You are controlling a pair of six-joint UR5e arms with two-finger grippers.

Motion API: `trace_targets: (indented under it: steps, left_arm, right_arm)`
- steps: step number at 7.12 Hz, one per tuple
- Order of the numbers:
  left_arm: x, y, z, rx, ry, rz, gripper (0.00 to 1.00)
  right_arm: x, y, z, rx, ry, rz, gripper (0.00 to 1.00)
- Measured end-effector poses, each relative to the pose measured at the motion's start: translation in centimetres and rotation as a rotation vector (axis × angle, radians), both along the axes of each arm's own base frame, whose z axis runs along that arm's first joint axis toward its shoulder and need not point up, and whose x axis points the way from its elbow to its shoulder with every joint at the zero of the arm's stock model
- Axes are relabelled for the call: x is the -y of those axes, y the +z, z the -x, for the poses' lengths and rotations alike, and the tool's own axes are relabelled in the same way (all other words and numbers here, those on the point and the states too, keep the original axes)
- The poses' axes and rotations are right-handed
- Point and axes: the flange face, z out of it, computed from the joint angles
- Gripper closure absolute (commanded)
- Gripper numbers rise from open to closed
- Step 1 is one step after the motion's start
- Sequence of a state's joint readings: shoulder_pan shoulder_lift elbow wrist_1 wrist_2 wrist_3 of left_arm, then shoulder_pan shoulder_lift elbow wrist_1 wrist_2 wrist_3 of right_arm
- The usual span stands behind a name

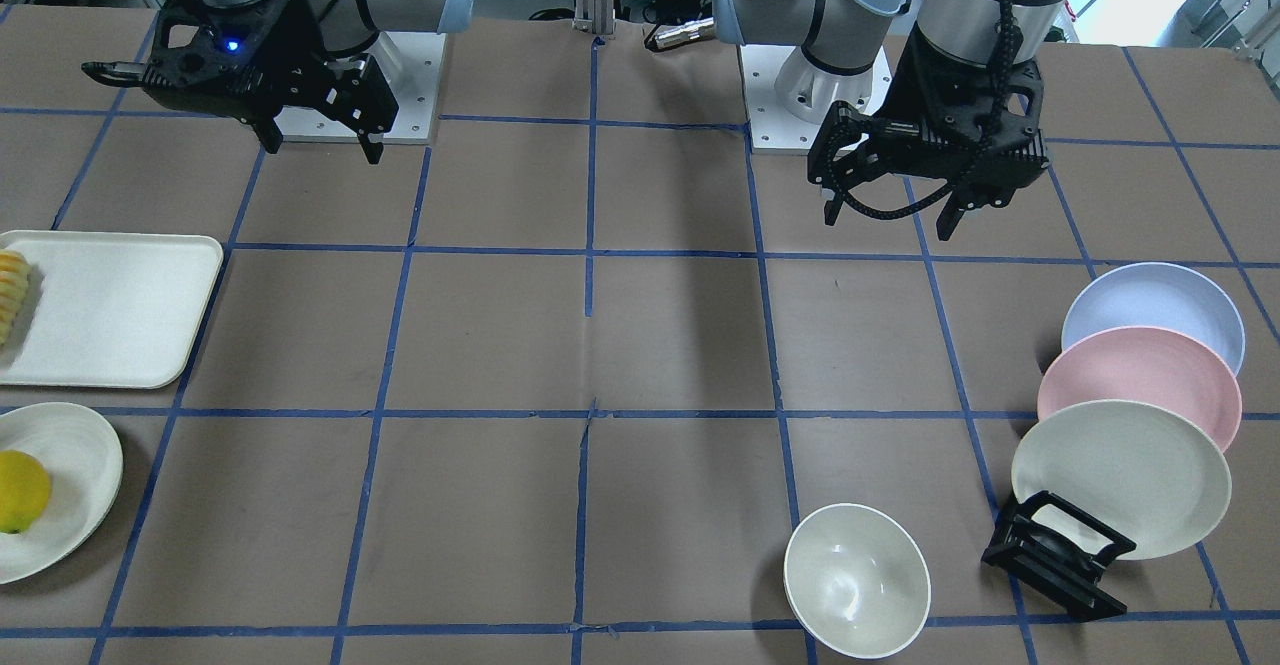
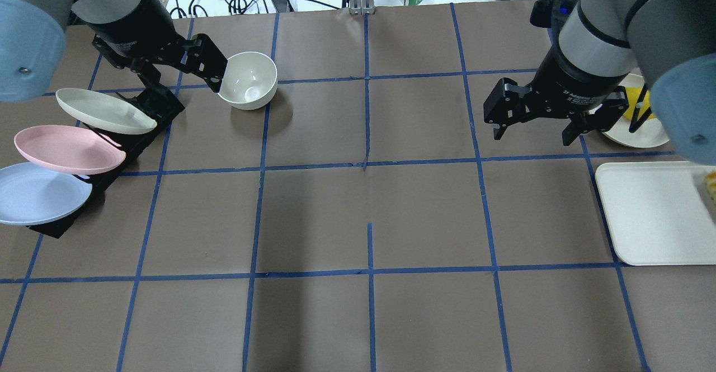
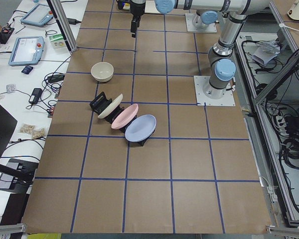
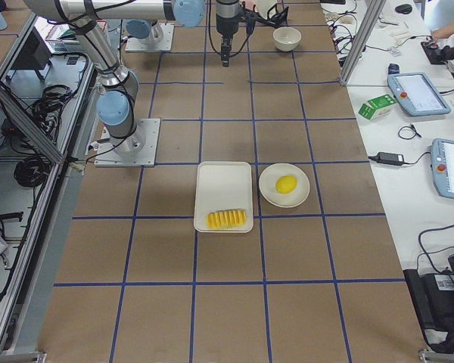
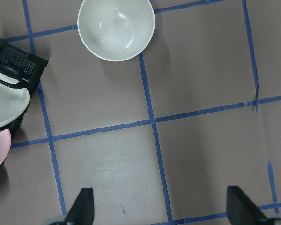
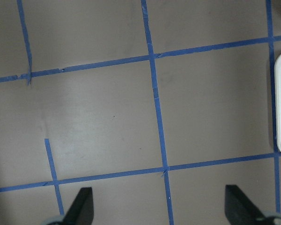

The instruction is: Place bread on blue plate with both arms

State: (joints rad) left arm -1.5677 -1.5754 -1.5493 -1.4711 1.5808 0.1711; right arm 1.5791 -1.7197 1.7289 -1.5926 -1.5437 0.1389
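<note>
The bread (image 1: 12,295) lies at one end of a white tray (image 1: 120,310); it also shows in the exterior right view (image 4: 227,219). The blue plate (image 1: 1160,310) leans in a black rack (image 1: 1060,555), the slot nearest the robot; it also shows in the overhead view (image 2: 39,193). My left gripper (image 1: 888,220) is open and empty, hovering above the table between the rack and the table's middle. My right gripper (image 1: 322,145) is open and empty, above the table away from the tray. Both wrist views show only bare table between the fingertips (image 5: 82,208) (image 6: 82,206).
A pink plate (image 1: 1140,380) and a cream plate (image 1: 1120,475) lean in the same rack. A white bowl (image 1: 857,580) stands beside the rack. A yellow lemon-like fruit (image 1: 20,490) sits on a cream plate (image 1: 75,505) next to the tray.
</note>
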Motion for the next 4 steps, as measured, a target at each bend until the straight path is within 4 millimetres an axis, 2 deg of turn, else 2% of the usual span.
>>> trace_targets:
  steps: [4]
  left_arm:
    - [0.00, -0.02, 0.00, 0.001, -0.004, -0.001, 0.00]
  right_arm:
    - [-0.14, -0.10, -0.04, -0.002, -0.004, -0.008, 0.00]
